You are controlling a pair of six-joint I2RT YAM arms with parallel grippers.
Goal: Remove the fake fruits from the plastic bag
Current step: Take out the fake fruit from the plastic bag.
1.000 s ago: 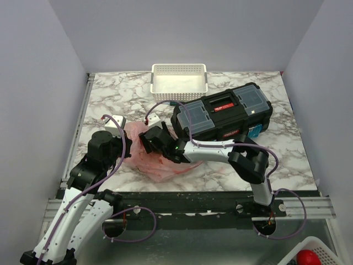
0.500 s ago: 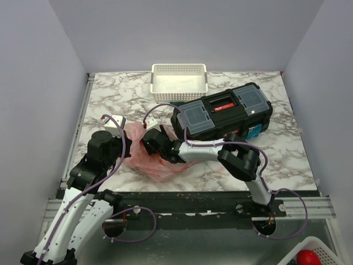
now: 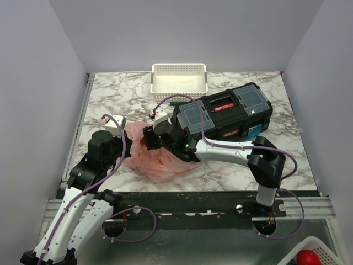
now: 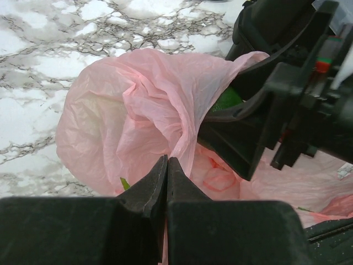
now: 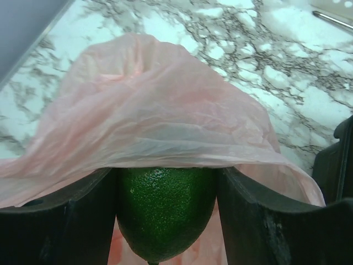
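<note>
Two arms are seen reaching onto a marbled surface [image 3: 110, 99] from its near edge, and both meet at a pink bag [image 3: 160, 163] that lies crumpled at the front left of it. The left end effector [image 4: 166, 165] is pressed fully together, and a thin fold of the bag's film is pinched between its fingers. The rest of the film is bunched and ballooned just beyond the tips. A small sliver of green is glimpsed beside the left finger, but what it belongs to cannot be told.

The right end effector [image 5: 165, 221] is positioned at the bag's far right side and is clamped on a dark green fruit [image 5: 164, 193]. The pebbled, glossy fruit is held between the two black fingers and touched by both, with its narrower end toward the bottom of the right wrist view. A sheet of the pink film is draped over the top of the fruit and over both fingers, so the fruit is still partly covered by the bag. In the left wrist view a patch of the same green is seen between the film and the right arm's dark fingers.

A black toolbox [image 3: 223, 113] with clear lid compartments is set to the right of the bag, just behind the right arm's wrist. A white perforated basket [image 3: 160, 88] is placed at the far edge, well apart from the bag.
</note>
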